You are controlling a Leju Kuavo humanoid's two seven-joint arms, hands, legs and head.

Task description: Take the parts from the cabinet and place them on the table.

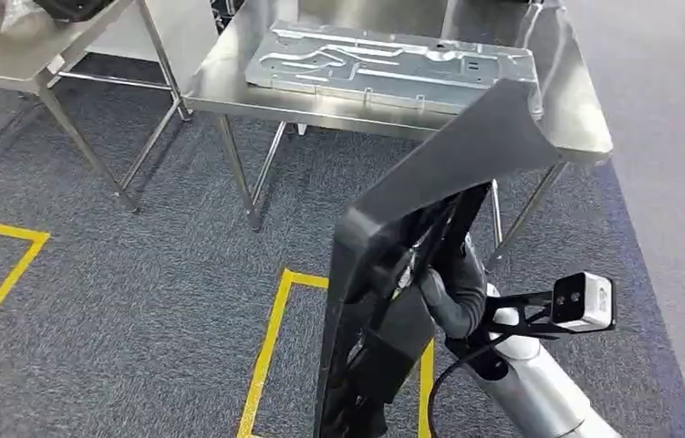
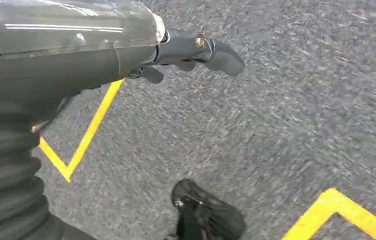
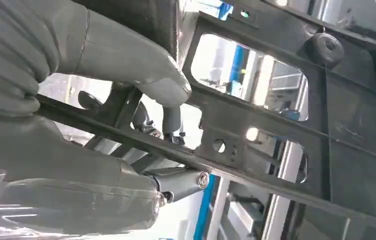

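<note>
I see a large black plastic frame part [image 1: 411,246] standing nearly upright at centre-right of the head view, a curved panel on top, open ribbed windows [image 3: 248,75] in its body. At top centre, a flat stamped silver metal plate [image 1: 393,59] lies on the steel table [image 1: 585,128], near its front edge

Even overhead light in my head view, sharp enough; steel table [image 1: 229,82] shows soft glare. Carpet [image 2: 286,110] in my left wrist view is streaked with motion blur. My right wrist view is backlit: bright blown-out windows behind the black frame part [image 3: 276,125], my right hand [image 3: 75,75] slightly soft up close.
</note>
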